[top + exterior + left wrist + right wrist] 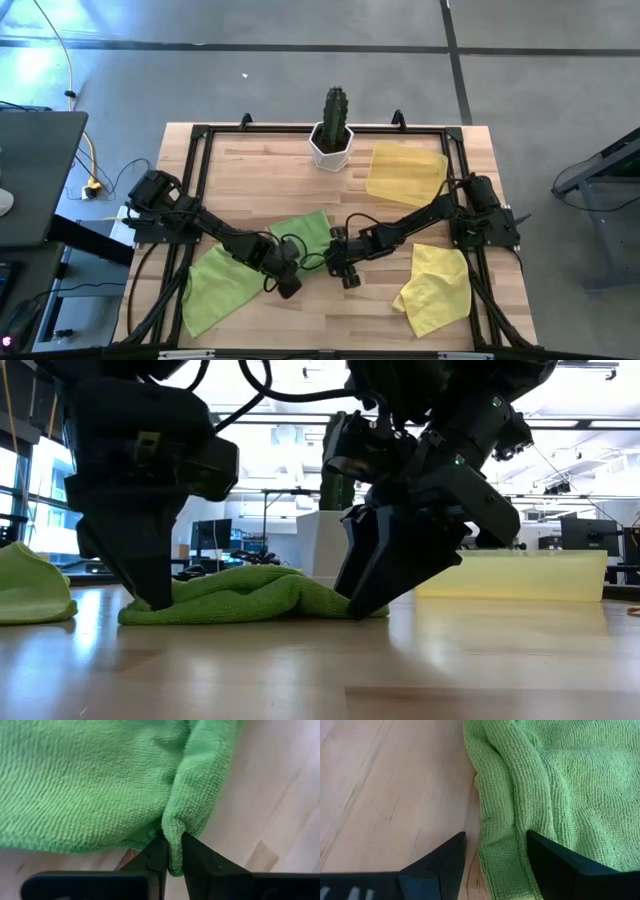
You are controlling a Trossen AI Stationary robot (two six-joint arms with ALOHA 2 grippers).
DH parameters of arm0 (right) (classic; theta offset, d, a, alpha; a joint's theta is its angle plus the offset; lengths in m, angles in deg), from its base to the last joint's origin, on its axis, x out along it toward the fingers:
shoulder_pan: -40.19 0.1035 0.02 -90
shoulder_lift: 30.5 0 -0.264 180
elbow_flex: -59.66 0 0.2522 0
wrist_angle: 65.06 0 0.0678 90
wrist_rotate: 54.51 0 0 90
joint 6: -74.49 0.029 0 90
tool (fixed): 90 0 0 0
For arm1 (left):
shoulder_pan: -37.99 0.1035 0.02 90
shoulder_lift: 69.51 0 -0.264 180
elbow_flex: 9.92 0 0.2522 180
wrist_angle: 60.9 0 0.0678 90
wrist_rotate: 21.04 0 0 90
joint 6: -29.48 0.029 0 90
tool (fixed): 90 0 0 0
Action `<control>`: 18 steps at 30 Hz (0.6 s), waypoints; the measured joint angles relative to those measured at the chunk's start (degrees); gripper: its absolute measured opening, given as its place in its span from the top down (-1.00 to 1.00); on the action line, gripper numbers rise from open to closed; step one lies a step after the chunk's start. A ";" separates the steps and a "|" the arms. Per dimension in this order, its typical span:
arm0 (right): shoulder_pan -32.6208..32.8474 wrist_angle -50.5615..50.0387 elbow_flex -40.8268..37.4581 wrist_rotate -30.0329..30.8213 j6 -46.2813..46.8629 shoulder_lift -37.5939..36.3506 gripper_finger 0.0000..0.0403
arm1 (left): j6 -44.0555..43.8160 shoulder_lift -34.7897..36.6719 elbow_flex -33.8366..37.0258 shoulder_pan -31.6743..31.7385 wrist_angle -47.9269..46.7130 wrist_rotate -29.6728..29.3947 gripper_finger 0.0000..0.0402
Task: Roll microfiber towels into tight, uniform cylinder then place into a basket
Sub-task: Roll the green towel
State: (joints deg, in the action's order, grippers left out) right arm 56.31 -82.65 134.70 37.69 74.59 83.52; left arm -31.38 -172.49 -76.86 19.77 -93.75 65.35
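Table (300,310): wooden, holding everything below.
Basket (405,172): pale yellow, far right corner, beside cactus pot (331,146).
Green towel (312,233): rumpled, mid-table, between both grippers.
Second green towel (215,285): near left edge, loose.
Yellow towel (433,288): near right, crumpled.
Left gripper (172,857): fingers pinched on a fold of the middle green towel's edge.
Right gripper (495,855): fingers apart, straddling the same towel's hem, tips at the table.

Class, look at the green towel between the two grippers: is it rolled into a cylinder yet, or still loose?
Still loose. The green towel lies as a low, rumpled heap on the table, with the left gripper pinching one edge fold.
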 joint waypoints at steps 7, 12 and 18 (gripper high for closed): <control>0.01 -0.18 -0.02 -0.76 2.86 0.10 0.01 | 11.04 -0.11 -2.32 0.09 -3.82 1.00 0.46; 0.02 -0.01 -0.07 -1.11 5.14 0.10 0.01 | 18.68 0.02 -8.35 0.50 -18.37 -1.77 0.36; 0.00 0.12 -0.11 -1.26 7.03 0.10 0.01 | 25.04 0.38 -15.69 -0.51 -27.25 -3.13 0.36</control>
State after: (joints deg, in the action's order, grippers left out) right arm 56.31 -82.53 134.59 36.42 81.62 83.63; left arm -6.34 -172.11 -92.55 19.27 -121.01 62.21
